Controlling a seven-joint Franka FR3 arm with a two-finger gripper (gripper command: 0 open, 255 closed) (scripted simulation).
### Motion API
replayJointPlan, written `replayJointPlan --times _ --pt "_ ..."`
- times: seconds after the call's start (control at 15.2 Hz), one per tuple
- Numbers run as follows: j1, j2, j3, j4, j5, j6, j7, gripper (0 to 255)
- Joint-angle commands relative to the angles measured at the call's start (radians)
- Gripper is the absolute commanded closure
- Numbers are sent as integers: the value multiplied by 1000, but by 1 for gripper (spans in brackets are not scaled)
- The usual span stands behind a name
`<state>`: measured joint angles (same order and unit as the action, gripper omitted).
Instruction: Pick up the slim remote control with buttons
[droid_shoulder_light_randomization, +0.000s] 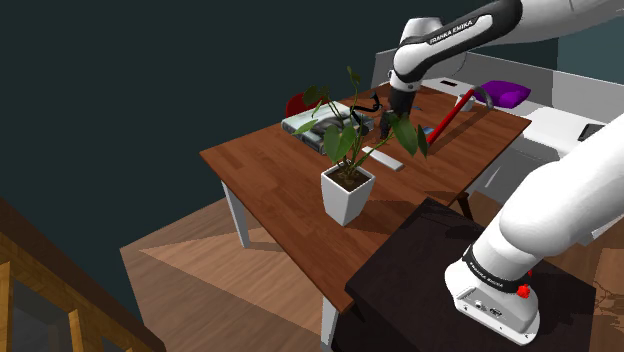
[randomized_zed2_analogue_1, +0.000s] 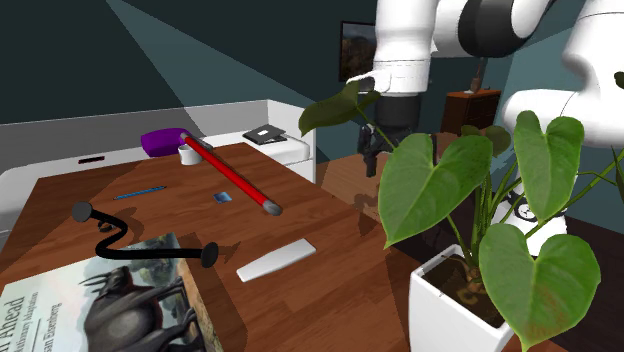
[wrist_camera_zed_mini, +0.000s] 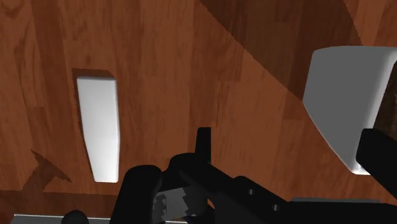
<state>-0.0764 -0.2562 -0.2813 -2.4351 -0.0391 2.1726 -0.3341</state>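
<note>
Hand, whose spread I cannot tell, hovers near the plant pot; the slim white remote beside that pot looks light, rigid and slick, best pinched across its width.

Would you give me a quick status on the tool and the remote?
Tool above table, clear of remote. Remote lies flat, untouched. Potted plant close beside; mind the leaves.
</note>
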Motion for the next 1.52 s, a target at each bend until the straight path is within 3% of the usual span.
replayJointPlan --times 0.0,0.66,1.45 --pt "-1 83 -20 29 16 54 -30 0" --pt "-61 465 -74 222 166 221 -226 0" --pt "-232 919 -20 617 315 263 -379 0"
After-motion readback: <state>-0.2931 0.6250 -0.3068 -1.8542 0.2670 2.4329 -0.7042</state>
